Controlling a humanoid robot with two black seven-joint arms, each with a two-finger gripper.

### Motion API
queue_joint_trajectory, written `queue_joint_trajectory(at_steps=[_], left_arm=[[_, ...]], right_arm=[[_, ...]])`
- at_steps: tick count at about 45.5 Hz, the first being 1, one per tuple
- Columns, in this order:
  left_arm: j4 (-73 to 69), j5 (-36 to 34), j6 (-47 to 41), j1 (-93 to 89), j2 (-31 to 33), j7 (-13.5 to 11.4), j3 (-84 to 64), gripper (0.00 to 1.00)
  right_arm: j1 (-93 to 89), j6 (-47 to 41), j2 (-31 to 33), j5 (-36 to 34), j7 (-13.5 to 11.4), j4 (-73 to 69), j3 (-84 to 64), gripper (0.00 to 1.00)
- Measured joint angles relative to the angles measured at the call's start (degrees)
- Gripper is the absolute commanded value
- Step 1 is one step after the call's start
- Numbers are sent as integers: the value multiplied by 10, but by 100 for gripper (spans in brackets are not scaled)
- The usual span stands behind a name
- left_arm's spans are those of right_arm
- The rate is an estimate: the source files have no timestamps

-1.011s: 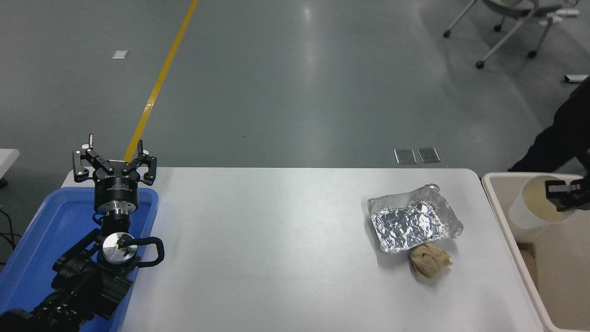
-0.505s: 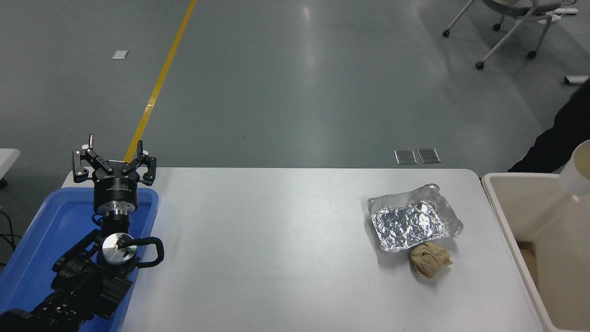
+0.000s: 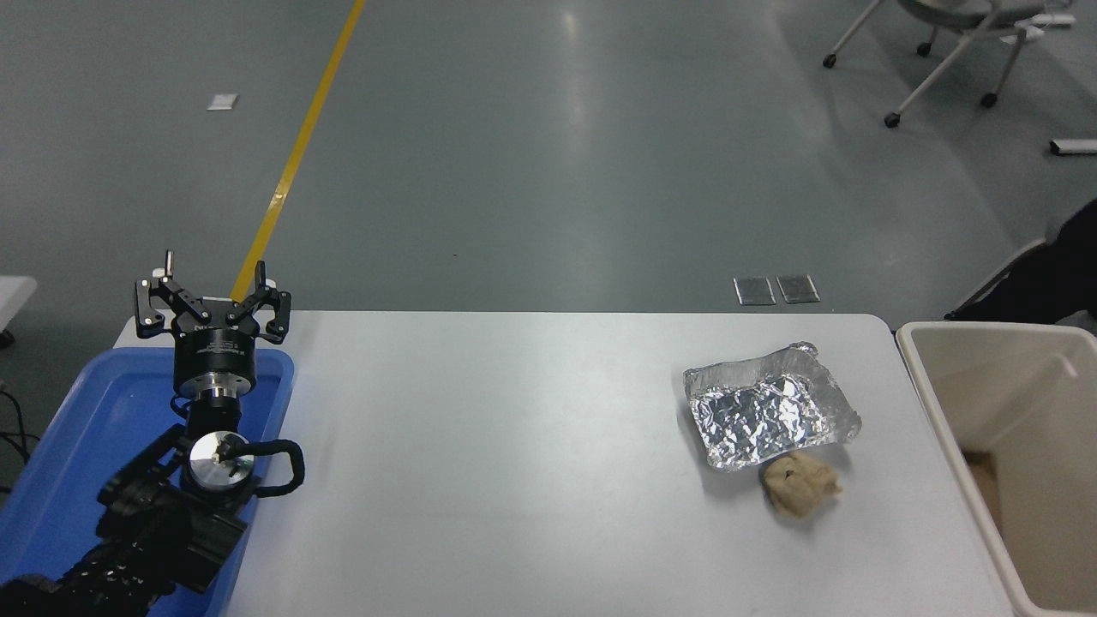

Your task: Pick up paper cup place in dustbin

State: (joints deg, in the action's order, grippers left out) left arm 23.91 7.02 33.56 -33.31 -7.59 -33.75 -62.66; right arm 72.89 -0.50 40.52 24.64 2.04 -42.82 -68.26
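Note:
The paper cup is out of view. The dustbin (image 3: 986, 331) is a large beige bin off the table's right end, cut off by the picture's right edge. My right gripper is out of view; only a dark shape (image 3: 1056, 276) shows at the right edge behind the bin. My left gripper (image 3: 214, 287) is parked at the lower left over the blue tray, open and empty.
A crinkled silver foil tray (image 3: 770, 417) lies on the white table (image 3: 497, 463) at the right. A crumpled brown paper wad (image 3: 800, 484) lies just in front of it. A blue plastic tray (image 3: 103, 411) sits at the table's left end.
One second ago my right gripper held the cup over the dustbin. Half a second ago the cup was higher at the right edge. Now cup and gripper are both out of view.

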Motion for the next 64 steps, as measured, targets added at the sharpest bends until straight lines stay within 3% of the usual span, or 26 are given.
queue_joint_trajectory(at_steps=[14, 16, 17, 20, 31, 47, 64], left_arm=[[0, 0, 0, 0, 0, 0, 0, 99], [0, 0, 0, 0, 0, 0, 0, 99], [0, 0, 0, 0, 0, 0, 0, 99], [0, 0, 0, 0, 0, 0, 0, 99], [0, 0, 0, 0, 0, 0, 0, 99], [0, 0, 0, -1, 0, 0, 0, 99], [0, -1, 0, 0, 0, 0, 0, 99]], right_arm=[[-219, 10, -83, -13, -5, 171, 184, 1], [-234, 11, -91, -15, -5, 184, 198, 13], [-239, 11, -94, -16, -5, 189, 202, 26], [-256, 12, -103, -18, -5, 200, 216, 100], [-268, 7, -107, -22, -7, 215, 236, 100], [-30, -32, -15, -18, -6, 36, 77, 100], [371, -239, -17, -21, -6, -260, -59, 100]])
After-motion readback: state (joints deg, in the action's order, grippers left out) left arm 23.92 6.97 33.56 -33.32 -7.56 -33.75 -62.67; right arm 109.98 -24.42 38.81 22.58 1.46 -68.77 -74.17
